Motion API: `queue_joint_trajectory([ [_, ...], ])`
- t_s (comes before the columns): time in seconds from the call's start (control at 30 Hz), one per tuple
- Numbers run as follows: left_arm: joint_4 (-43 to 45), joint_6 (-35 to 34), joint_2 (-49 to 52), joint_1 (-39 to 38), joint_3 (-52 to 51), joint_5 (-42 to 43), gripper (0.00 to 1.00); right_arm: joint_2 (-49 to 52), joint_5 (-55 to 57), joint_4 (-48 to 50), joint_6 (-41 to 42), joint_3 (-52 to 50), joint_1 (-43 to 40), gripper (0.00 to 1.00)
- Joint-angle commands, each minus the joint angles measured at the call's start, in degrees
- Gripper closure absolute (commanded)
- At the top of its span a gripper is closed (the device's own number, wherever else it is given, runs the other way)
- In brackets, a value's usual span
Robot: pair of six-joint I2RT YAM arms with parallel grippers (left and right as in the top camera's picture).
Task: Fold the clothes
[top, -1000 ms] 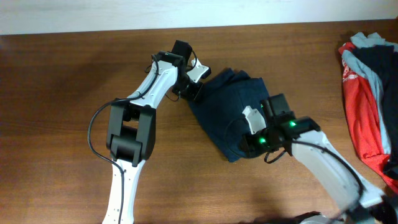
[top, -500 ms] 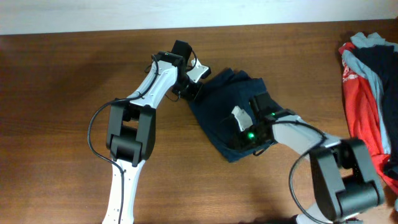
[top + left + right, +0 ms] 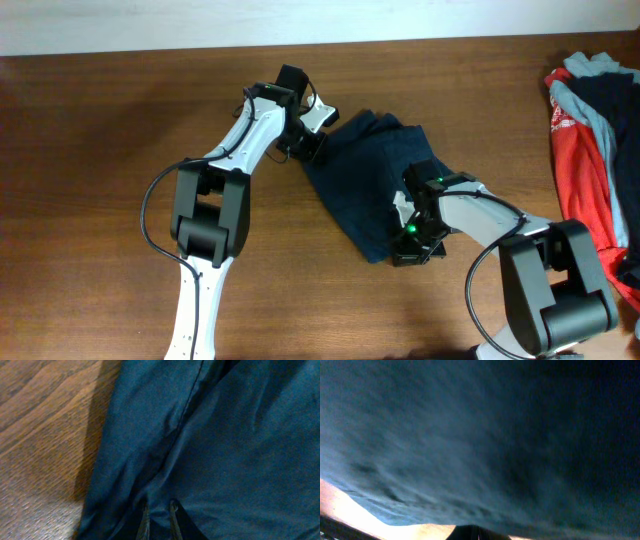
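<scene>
We have our claws on the shorts (image 3: 365,175), which are lying bunched just toward 3 o'clock of mid-table, at two ends. Our left claw (image 3: 158,519) is resting part open on a ridge of cloth at their 10 o'clock corner. Our right claw (image 3: 408,245) is sitting at the 5 o'clock hem with cloth filling its view, and its jaws are shut. We are judging that the two are not ready to lift, with the fabric slack. The table (image 3: 100,150) is brown wood, and a pile (image 3: 590,150) is lying at 3 o'clock.

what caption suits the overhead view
Left gripper and right gripper at opposite edges of the navy garment on a wooden table, other clothes piled far right
</scene>
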Motion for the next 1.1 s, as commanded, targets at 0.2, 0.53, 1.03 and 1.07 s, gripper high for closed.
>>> queue_joint_trajectory([
  [0.2,-14.1,0.2,-4.5,4.3,14.7,-2.9,0.79,-26.4,2.7,1.4,-0.9,0.1,-0.3,0.96],
  [0.53,-29.4,-17.3,-14.4,10.1,24.7,-3.4,0.73,-44.6,2.7,4.8,-0.9,0.2,-0.3,0.39],
  [1.03,-38.9,-18.3,-25.4,3.7,8.4,-21.8,0.67,-40.0,2.7,1.9,-0.2,0.2,-0.3,0.18],
  [1.07,-38.9,-19.4,-27.8,3.7,4.5,-23.9,0.67,-40.0,2.7,2.0,-0.3,0.2,-0.3,0.17],
])
